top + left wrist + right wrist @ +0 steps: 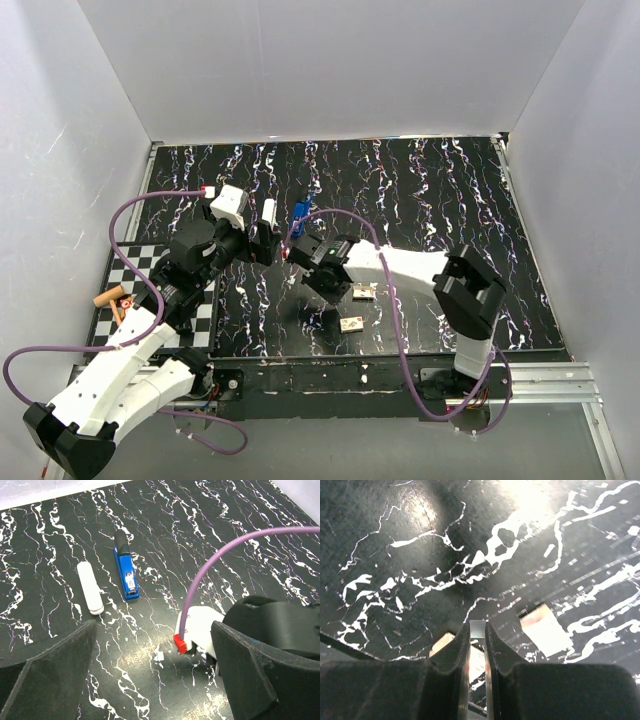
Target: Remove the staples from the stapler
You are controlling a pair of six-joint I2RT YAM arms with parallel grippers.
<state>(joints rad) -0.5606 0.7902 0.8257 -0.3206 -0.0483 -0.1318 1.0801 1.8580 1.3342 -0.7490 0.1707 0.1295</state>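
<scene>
The blue stapler [300, 213] [125, 572] lies flat on the black marbled mat, its black end pointing away. A short silvery strip of staples [477, 631] is pinched between the fingertips of my right gripper [477, 635] [298, 256], just above the mat and in front of the stapler. My left gripper [155, 680] [256, 243] hovers to the left of the stapler, open wide with nothing between its fingers. In the left wrist view, the right arm's white wrist camera [200, 630] sits close by its right finger.
A white cylinder [90, 587] [268, 212] lies just left of the stapler. Two small pale boxes [363, 291] [351, 324] rest on the mat under the right arm. A checkered board [120, 290] with a small wooden piece [108, 297] sits at the left edge.
</scene>
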